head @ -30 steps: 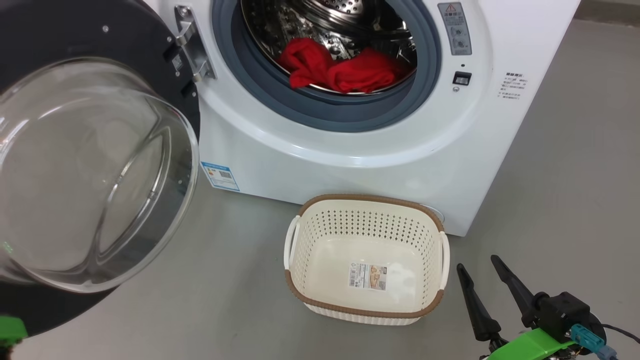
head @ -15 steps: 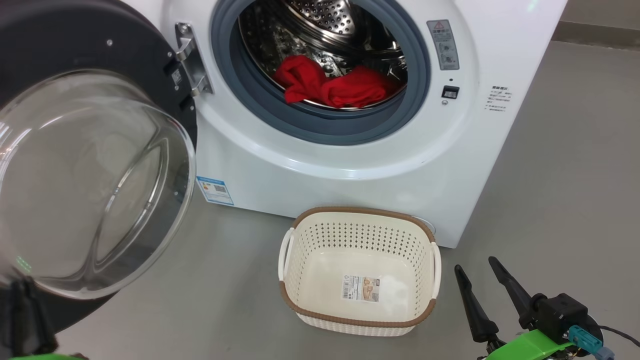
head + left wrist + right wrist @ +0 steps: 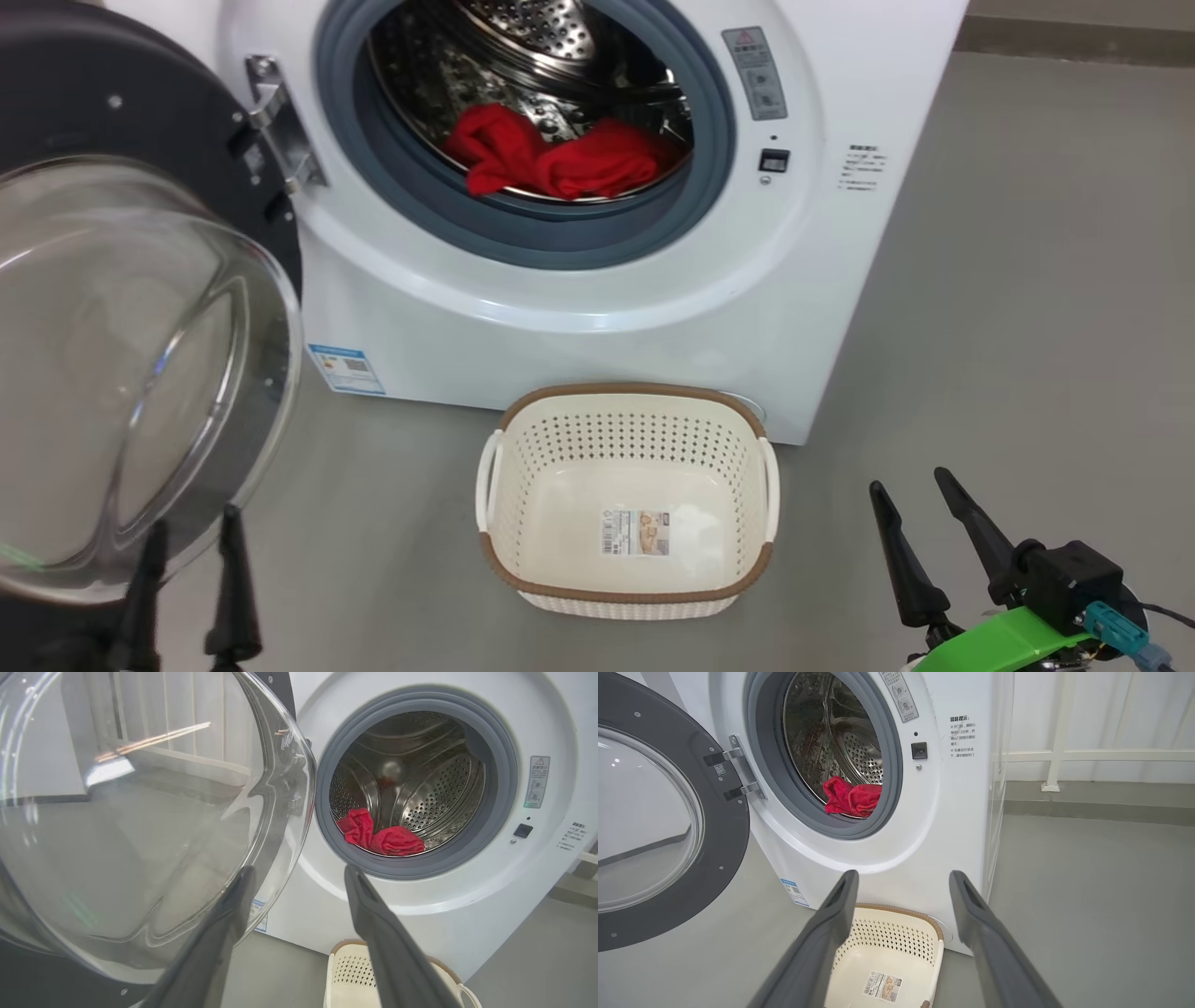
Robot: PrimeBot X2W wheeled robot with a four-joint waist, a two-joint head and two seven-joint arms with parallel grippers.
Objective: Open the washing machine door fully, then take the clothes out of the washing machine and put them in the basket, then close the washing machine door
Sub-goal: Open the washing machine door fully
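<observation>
Your washing machine [image 3: 579, 317] has its washing machine door [image 3: 112, 112] swung wide, its rim [image 3: 728, 826] fuller in the right wrist view than the head's. The basket [image 3: 625, 392] stands on the floor [image 3: 980, 327] at its foot, the clothes [image 3: 551, 163] at the drum [image 3: 532, 28] lip. Both the left gripper [image 3: 193, 520] and right gripper [image 3: 908, 479] are spread, empty.

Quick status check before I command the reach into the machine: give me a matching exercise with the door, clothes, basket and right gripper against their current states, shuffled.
Things
1. washing machine door
2. clothes
3. basket
4. right gripper

States
A. empty, standing on the floor
B. open, holding nothing
C. swung open on its hinge
D. lying in the drum

Pairs: 1-C, 2-D, 3-A, 4-B
</observation>
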